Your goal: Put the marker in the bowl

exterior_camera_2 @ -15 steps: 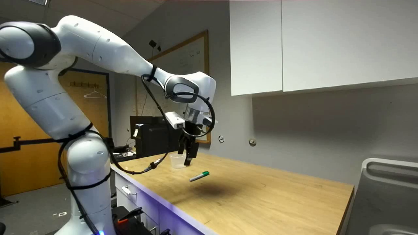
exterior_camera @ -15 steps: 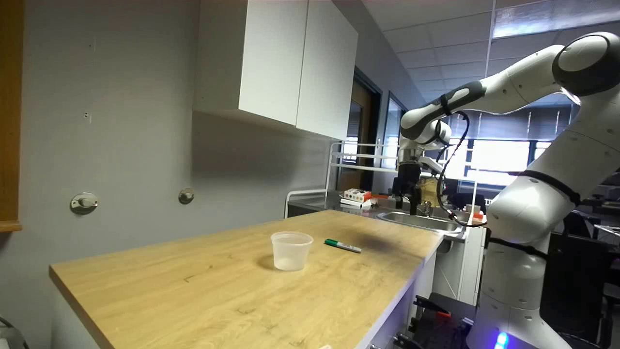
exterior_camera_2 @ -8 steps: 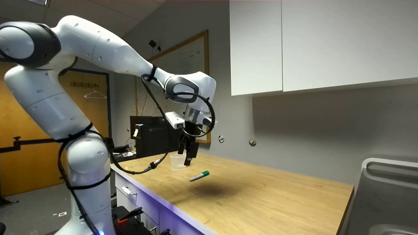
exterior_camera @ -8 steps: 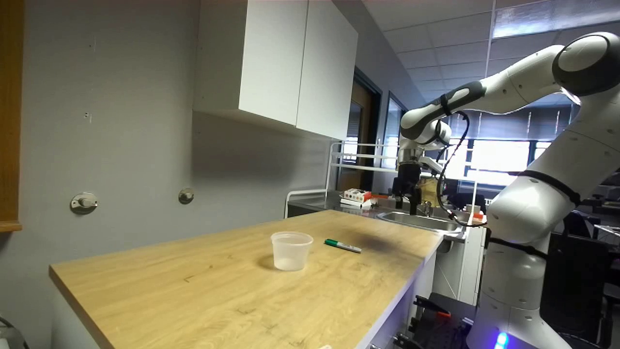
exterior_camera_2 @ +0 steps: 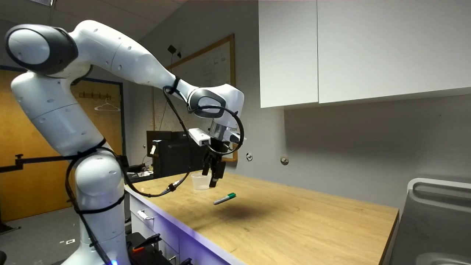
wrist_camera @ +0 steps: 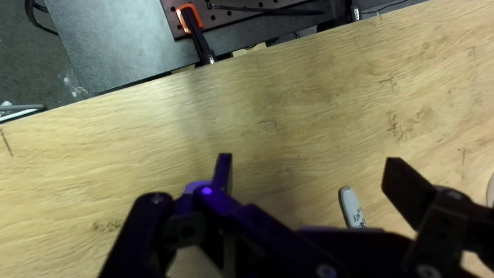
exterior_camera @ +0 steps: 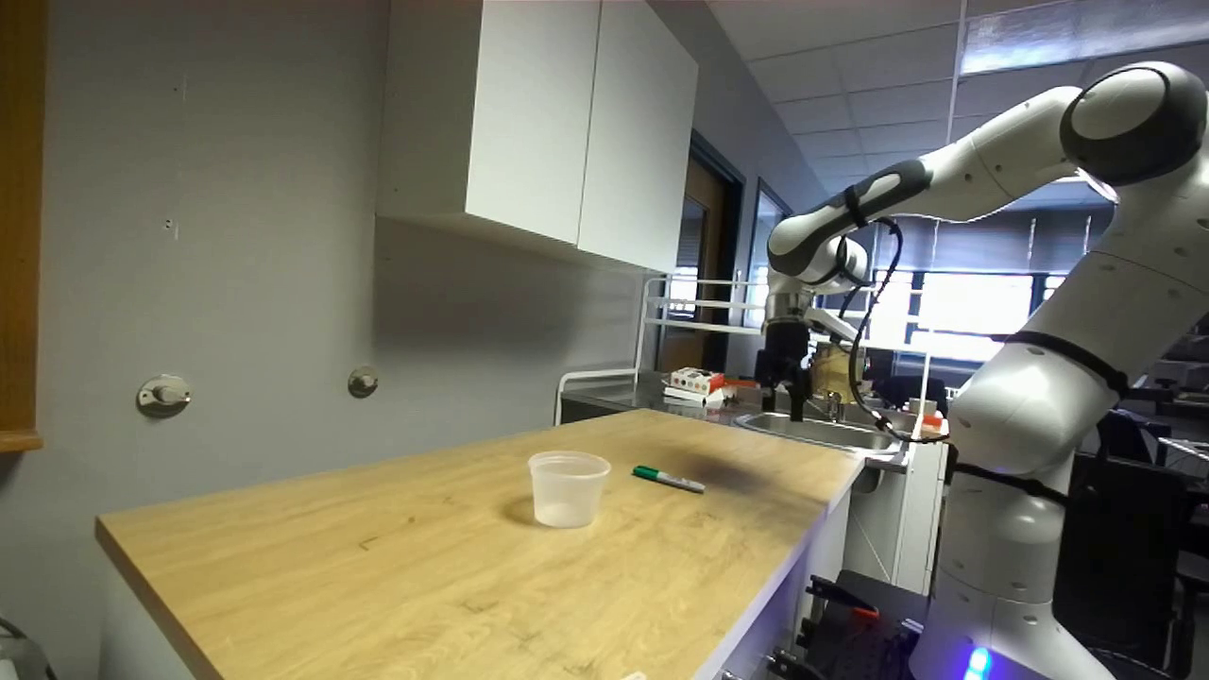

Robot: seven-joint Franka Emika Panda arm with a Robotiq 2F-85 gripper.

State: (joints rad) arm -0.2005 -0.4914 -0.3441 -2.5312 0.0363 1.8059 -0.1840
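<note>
The marker has a green cap and a whitish barrel and lies on the wooden counter in both exterior views (exterior_camera: 669,479) (exterior_camera_2: 225,198). In the wrist view only its whitish end (wrist_camera: 352,208) shows between the fingers; my gripper hides the rest. The bowl, a translucent whitish cup, stands upright near the marker, apart from it, in both exterior views (exterior_camera: 569,491) (exterior_camera_2: 200,182). A whitish edge at the right of the wrist view (wrist_camera: 491,191) looks like the bowl. My gripper (exterior_camera: 783,412) (exterior_camera_2: 209,179) (wrist_camera: 308,158) is open, empty and pointing down above the counter.
The wooden counter (exterior_camera: 425,567) (exterior_camera_2: 312,221) runs along a grey wall under white cabinets (exterior_camera: 538,123) (exterior_camera_2: 353,51). A sink (exterior_camera: 822,430) lies past its far end. In the wrist view, an orange-and-black clamp (wrist_camera: 195,33) sits at the counter's edge.
The arm has shifted slightly, carrying the open gripper a little left in an exterior view where the sink shows. The marker and bowl have not moved.
</note>
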